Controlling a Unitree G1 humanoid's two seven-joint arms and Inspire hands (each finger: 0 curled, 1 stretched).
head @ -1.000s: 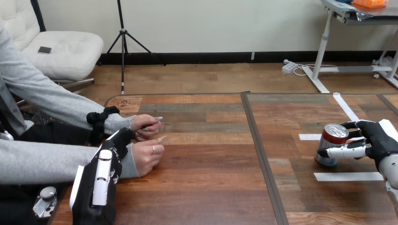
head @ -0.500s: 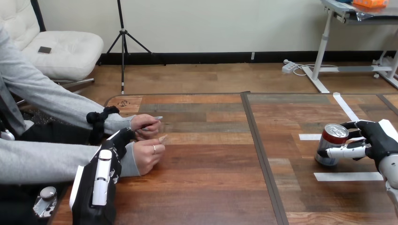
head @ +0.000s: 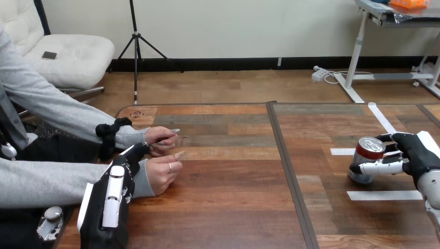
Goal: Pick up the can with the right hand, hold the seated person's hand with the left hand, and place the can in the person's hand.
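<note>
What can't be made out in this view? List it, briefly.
Head view: whether the left hand grips the person's nearer hand or wrist; the robot hand's own back hides the contact.
Whether the can, between the right hand's fingers, is off the table: its base sits in shadow.

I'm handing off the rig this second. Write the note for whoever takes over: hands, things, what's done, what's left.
The right hand is curled round the can at the table's right side, between white tape strips. The can seems to rest on the table, not yet lifted.
The left hand is at the table's left, against the person's nearer hand. I cannot tell whether it holds it.
Done: right hand placed round the can.
Left: confirm the left hold, grip and lift the can, carry it across, place it in the person's hand.
</note>
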